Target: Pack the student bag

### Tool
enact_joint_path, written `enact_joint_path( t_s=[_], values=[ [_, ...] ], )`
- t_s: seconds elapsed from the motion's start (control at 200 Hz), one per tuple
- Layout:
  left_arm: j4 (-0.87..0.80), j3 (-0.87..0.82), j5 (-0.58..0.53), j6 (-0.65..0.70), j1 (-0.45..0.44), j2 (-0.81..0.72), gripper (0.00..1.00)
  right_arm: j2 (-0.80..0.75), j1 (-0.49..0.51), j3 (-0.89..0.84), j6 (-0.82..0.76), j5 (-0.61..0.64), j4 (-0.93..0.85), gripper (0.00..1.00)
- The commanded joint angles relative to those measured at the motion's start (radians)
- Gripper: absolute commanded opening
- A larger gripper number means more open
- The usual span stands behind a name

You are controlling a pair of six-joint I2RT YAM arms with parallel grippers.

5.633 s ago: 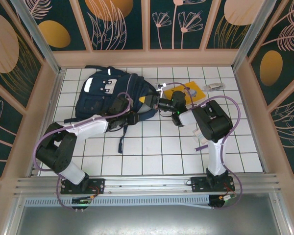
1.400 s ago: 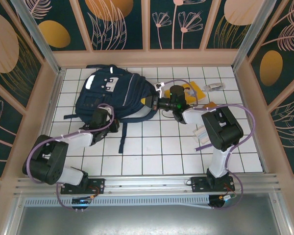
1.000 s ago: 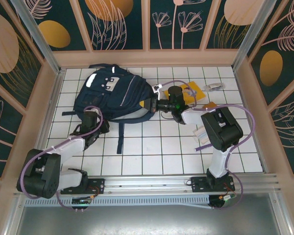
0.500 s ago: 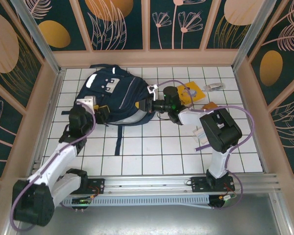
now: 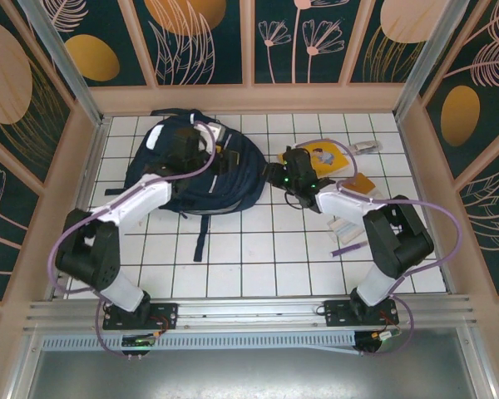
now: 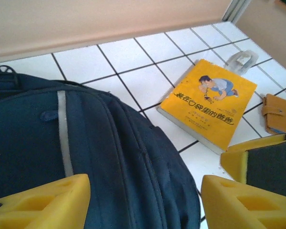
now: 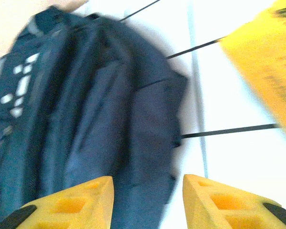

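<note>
Two pincers spread and empty: left pincer (image 6: 143, 200) over student bag (image 5: 191, 162); right pincer (image 7: 148, 200) near its right edge | bag upper left of worktop (image 5: 258, 249), looks zipped | step: likely opening bag; next: find zipper pull, then fetch yellow book (image 6: 207, 109)

Our left arm (image 5: 140, 202) goes up from its base, bends at the elbow on the left side and reaches forward and to the right. The left gripper (image 6: 143, 205) has its two yellow fingers (image 6: 38, 200) well apart, with nothing between them. Our right arm (image 5: 349, 199) bends on the right side and stretches toward the left. The right gripper (image 7: 148, 205) also has its fingers (image 7: 229, 202) apart and grips nothing.
</note>
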Motion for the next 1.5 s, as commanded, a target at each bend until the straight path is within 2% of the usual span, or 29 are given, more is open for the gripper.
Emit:
enact_joint_path(
  t_s=[0.0, 0.01, 0.025, 0.115, 0.19, 0.255, 0.315, 0.415, 0.505, 0.596, 0.716, 0.811, 0.886, 0.946, 1.036, 1.111, 1.176, 1.216, 1.291, 1.331, 1.361, 1.406, 1.491],
  values=[
    [-0.064, 0.082, -0.080, -0.009, -0.011, 0.096, 0.64, -0.032, -0.042, 0.041, 0.060, 0.234, -0.203, 0.93],
    [-0.064, 0.086, -0.082, -0.013, -0.010, 0.111, 0.64, -0.032, -0.046, 0.047, 0.067, 0.243, -0.217, 0.98],
    [-0.067, 0.093, -0.089, -0.019, -0.011, 0.128, 0.65, -0.031, -0.053, 0.056, 0.078, 0.249, -0.241, 0.99],
    [-0.107, 0.149, -0.143, -0.039, -0.011, 0.213, 0.66, -0.017, -0.106, 0.119, 0.076, 0.243, -0.338, 0.99],
    [-0.158, 0.203, -0.237, -0.070, -0.011, 0.282, 0.66, 0.015, -0.145, 0.219, 0.124, 0.284, -0.510, 0.99],
    [-0.209, 0.252, -0.294, -0.090, -0.011, 0.335, 0.66, 0.047, -0.186, 0.289, 0.070, 0.253, -0.574, 0.99],
    [-0.230, 0.277, -0.314, -0.105, -0.011, 0.370, 0.66, 0.033, -0.193, 0.296, -0.006, 0.256, -0.545, 0.99],
    [-0.250, 0.302, -0.334, -0.111, -0.011, 0.408, 0.64, -0.043, -0.200, 0.214, -0.099, 0.199, -0.389, 0.96],
    [-0.272, 0.330, -0.297, -0.072, -0.011, 0.427, 0.51, -0.075, -0.221, 0.172, -0.069, 0.198, -0.336, 0.94],
    [-0.272, 0.330, -0.218, 0.044, -0.011, 0.407, 0.28, -0.064, -0.271, 0.166, 0.016, 0.183, -0.371, 0.96],
    [-0.166, 0.234, -0.153, 0.197, -0.011, 0.301, 0.00, -0.049, -0.344, 0.151, 0.089, 0.137, -0.418, 0.99],
    [-0.176, 0.203, -0.059, 0.396, -0.011, 0.239, 0.00, -0.052, -0.401, 0.132, 0.107, 0.058, -0.417, 0.99],
    [-0.257, 0.217, 0.049, 0.563, -0.011, 0.221, 0.00, -0.043, -0.439, 0.123, 0.086, -0.027, -0.393, 0.99],
    [-0.337, 0.230, 0.114, 0.707, -0.009, 0.215, 0.00, -0.025, -0.453, 0.128, 0.047, -0.098, -0.367, 0.95],
    [-0.472, 0.258, 0.108, 0.928, -0.004, 0.225, 0.00, 0.030, -0.464, 0.162, 0.009, -0.143, -0.365, 0.88],
    [-0.604, 0.287, 0.009, 1.092, -0.004, 0.252, 0.00, 0.087, -0.467, 0.199, -0.016, -0.159, -0.362, 0.82],
    [-0.639, 0.289, -0.085, 1.167, -0.002, 0.256, 0.00, 0.139, -0.468, 0.231, -0.032, -0.137, -0.349, 0.82],
    [-0.629, 0.287, -0.084, 1.184, 0.006, 0.239, 0.00, 0.172, -0.469, 0.254, -0.035, -0.117, -0.348, 0.80],
    [-0.574, 0.308, 0.076, 1.174, 0.045, 0.188, 0.00, 0.233, -0.471, 0.310, -0.031, -0.078, -0.374, 0.76],
    [-0.570, 0.320, 0.188, 1.223, 0.071, 0.166, 0.00, 0.264, -0.470, 0.338, -0.018, -0.053, -0.395, 0.76],
    [-0.538, 0.323, 0.221, 1.224, 0.085, 0.154, 0.00, 0.283, -0.467, 0.353, -0.010, -0.038, -0.409, 0.76],
    [-0.483, 0.320, 0.181, 1.233, 0.093, 0.147, 0.00, 0.312, -0.462, 0.374, -0.005, -0.011, -0.417, 0.78],
    [-0.377, 0.266, 0.002, 1.309, 0.093, 0.152, 0.00, 0.376, -0.456, 0.413, -0.019, 0.022, -0.415, 0.78]
  ],
)
